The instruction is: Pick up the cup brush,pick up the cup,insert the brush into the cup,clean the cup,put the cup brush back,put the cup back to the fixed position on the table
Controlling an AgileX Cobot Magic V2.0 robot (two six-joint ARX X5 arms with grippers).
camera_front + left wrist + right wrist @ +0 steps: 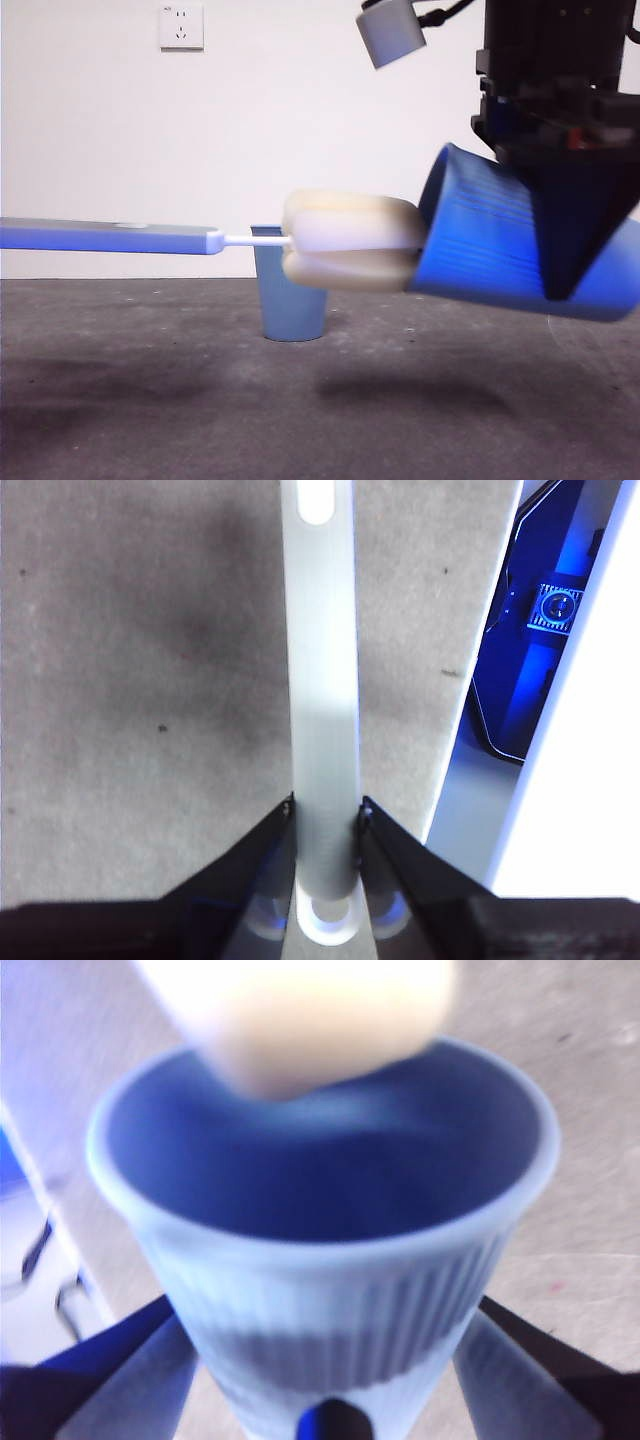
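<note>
My right gripper point(560, 270) is shut on the blue ribbed cup point(500, 240) and holds it tipped on its side above the table point(150, 400), mouth facing left. In the right wrist view the cup point(330, 1290) sits between the jaws. My left gripper point(325, 815) is shut on the grey handle point(322, 700) of the cup brush and holds it level. In the front view the handle point(110, 237) comes in from the left, and the cream sponge head point(350, 240) sits right at the cup's mouth. The head also shows in the right wrist view point(300, 1010) at the rim.
A second blue cup point(290, 300) stands upright on the table behind the brush head. A wall socket point(181, 26) is on the white back wall. A grey-white camera block point(390, 32) hangs at the top right.
</note>
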